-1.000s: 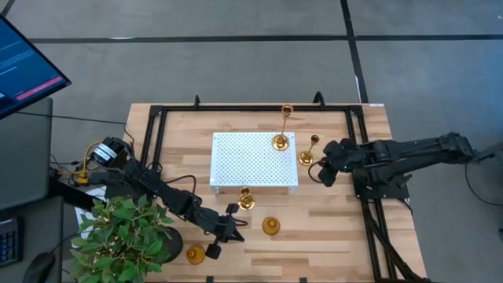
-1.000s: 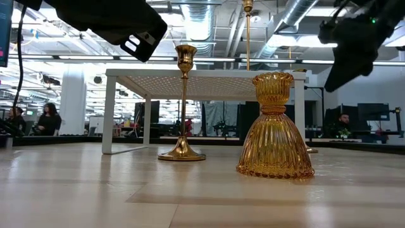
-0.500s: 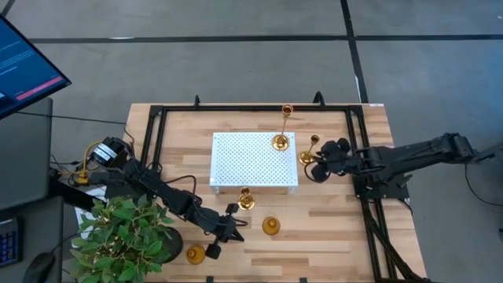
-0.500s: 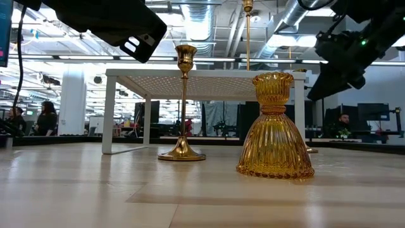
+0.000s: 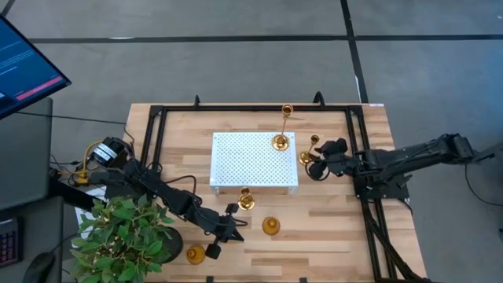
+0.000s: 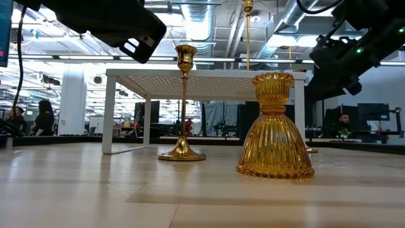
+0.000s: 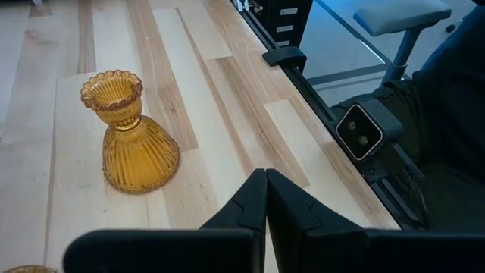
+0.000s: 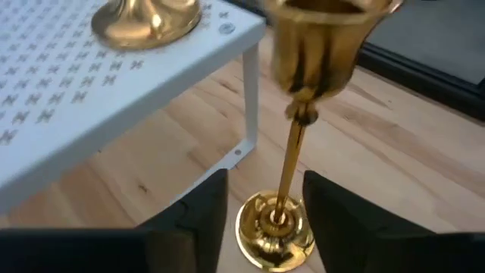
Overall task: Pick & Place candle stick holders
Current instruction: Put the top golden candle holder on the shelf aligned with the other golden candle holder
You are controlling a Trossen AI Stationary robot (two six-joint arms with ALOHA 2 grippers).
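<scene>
A thin-stemmed brass candle stick holder (image 5: 308, 156) stands on its round base on the table just right of the white perforated tray (image 5: 244, 165). My right gripper (image 5: 318, 163) is open. Its two fingers stand on either side of the holder's stem (image 8: 292, 171) without touching it. A tall brass holder (image 5: 281, 140) stands on the tray. Another brass holder (image 5: 246, 200) and an amber ribbed one (image 5: 270, 226) stand in front of the tray. My left gripper (image 5: 233, 233) is shut and empty, beside the amber holder (image 7: 129, 144).
Another amber holder (image 5: 195, 253) stands at the near left by a potted plant (image 5: 130, 236). A black frame (image 5: 157, 126) runs around the table. The tray's leg (image 8: 250, 98) stands close beside the thin-stemmed holder. People show in the room behind, in the low view.
My right gripper has gone toward the table's left edge and a little down, to the thin-stemmed holder beside the tray. Its fingers now stand around the stem. The holders have kept still.
</scene>
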